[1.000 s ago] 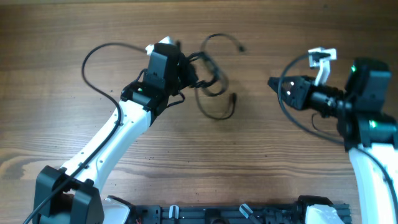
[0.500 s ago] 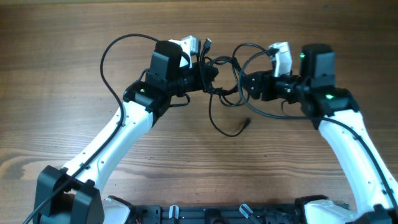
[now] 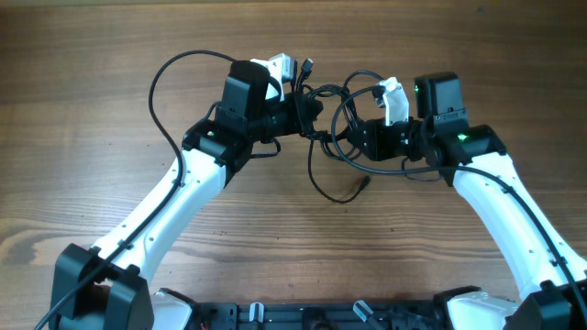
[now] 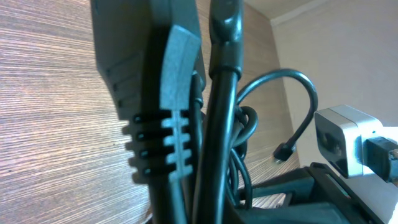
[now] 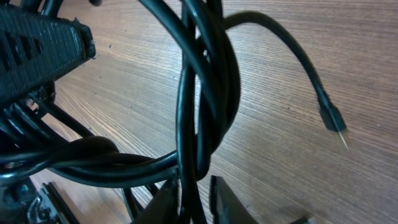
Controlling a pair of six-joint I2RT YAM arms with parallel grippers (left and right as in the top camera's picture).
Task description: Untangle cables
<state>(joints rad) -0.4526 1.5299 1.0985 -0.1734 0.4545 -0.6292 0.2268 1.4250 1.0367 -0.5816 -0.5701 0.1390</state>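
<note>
The cables point(image 3: 323, 128) hang as a black tangle between both arms at the table's far middle. My left gripper point(image 3: 307, 115) is shut on the tangle's left side. Close up, a ribbed plug sleeve point(image 4: 163, 143) and a strand fill the left wrist view, hiding its fingers. My right gripper point(image 3: 353, 139) meets the tangle from the right. In the right wrist view its narrow jaws point(image 5: 198, 202) are closing around one upright strand point(image 5: 199, 93), with only a sliver of space at the right finger. One silver-tipped plug point(image 5: 333, 119) dangles free. Another loose end point(image 3: 364, 181) hangs above the table.
The wooden table point(image 3: 92, 165) stretches around both arms. The left arm's own thick wire point(image 3: 160, 82) loops out to the left. A dark rail point(image 3: 321, 316) runs along the front edge. The right wrist's white camera point(image 4: 345, 143) sits close beside the left gripper.
The right arm swung in from the far right to the tangle, and its jaws have narrowed around a strand. The left gripper shifted right with the tangle, whose loose end now trails lower.
</note>
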